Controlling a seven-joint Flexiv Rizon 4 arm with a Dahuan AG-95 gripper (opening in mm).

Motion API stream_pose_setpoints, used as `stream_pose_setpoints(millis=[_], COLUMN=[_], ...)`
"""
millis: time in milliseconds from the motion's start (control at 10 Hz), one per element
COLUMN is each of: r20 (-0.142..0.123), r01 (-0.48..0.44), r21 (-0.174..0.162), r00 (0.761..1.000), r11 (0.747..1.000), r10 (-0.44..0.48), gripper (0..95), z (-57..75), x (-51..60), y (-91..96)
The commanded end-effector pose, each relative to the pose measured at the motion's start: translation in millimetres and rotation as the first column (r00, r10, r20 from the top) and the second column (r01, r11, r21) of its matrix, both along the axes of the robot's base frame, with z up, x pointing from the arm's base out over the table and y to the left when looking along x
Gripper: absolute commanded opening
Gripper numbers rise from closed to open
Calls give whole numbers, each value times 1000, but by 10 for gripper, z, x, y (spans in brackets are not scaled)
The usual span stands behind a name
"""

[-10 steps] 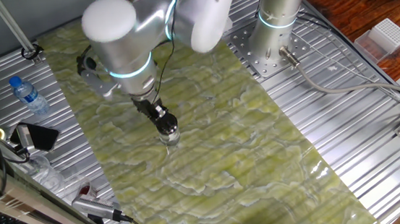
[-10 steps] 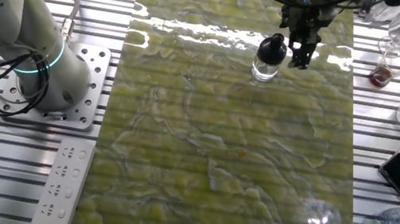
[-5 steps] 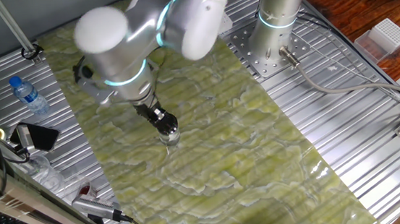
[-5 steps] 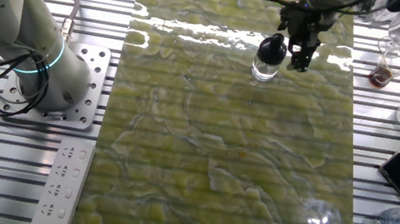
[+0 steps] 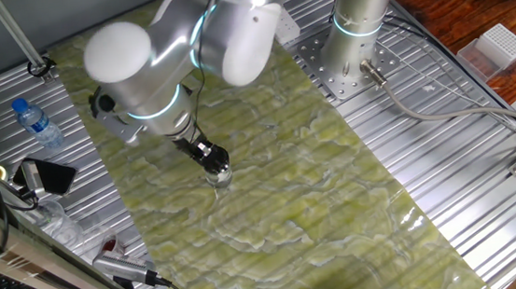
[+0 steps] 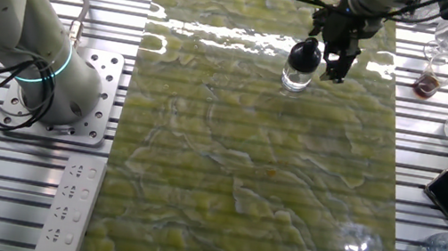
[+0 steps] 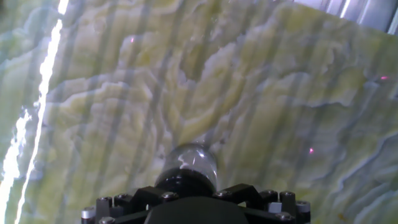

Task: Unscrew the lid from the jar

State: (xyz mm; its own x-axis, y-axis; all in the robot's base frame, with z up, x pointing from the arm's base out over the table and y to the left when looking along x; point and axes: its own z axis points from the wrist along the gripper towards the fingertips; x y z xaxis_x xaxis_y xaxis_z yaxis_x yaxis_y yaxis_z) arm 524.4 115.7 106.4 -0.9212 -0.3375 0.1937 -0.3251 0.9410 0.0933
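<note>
Jar: one, clear glass, standing upright on the green marbled mat, long axis vertical, mouth end up. One black lid on top of it, still seated. In the hand view the jar sits directly below the gripper, dead centre, with the lid right against the gripper body.

Gripper: one. In the other fixed view it sits at lid height, just right of the lid, touching or nearly touching it. In one fixed view the gripper comes down at a tilt from the upper left onto the top of the jar. The fingers are spread open, not pinching the lid.

Off the mat: one water bottle with blue cap well away to the gripper's side, on the ribbed metal table; one black phone near it. The robot's own base far across the mat from the gripper.
</note>
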Motion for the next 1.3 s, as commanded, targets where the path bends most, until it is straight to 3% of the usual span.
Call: stream_pose_setpoints(millis=[100,300,400,1200,1300], r20=[0,-1,-1,13,18], r01=[9,12,12,-23,-30], r21=[-1,-2,-2,-8,-16], r00=[1000,1000,1000,1000,999], r11=[1000,1000,1000,1000,999], r10=[-9,-12,-12,24,31], gripper=[950,950,760,760,570], z=[-16,-33,-41,-91,-97], x=[-27,-52,-67,-166,-177], y=[17,36,39,30,28])
